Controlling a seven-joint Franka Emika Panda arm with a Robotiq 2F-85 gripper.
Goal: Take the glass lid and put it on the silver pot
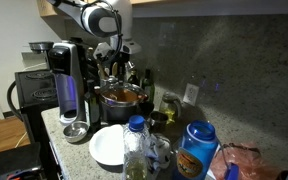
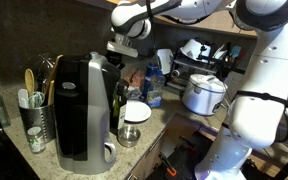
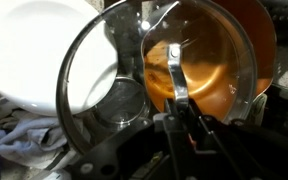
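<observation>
Lid: one glass lid [image 3: 134,90], round, clear, with a shiny metal rim; held tilted, overlapping the pot and the bowl's edge in the wrist view.
Pot: one black pot [image 3: 267,45], round dark metal, smooth orange inside.
Hand: the hand [image 3: 177,102] is clamped on the lid's centre handle.
Bowl: one white bowl [image 3: 34,50], glossy, just beside the pot.
Surroundings: coffee machine [image 1: 69,85], blue-capped bottle [image 1: 136,125] and crumpled cloth [image 3: 19,140] on the speckled bench [image 2: 34,165].

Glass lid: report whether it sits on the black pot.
Off. The glass lid hangs in the claw, its rim overlapping white bowl and black pot.
</observation>
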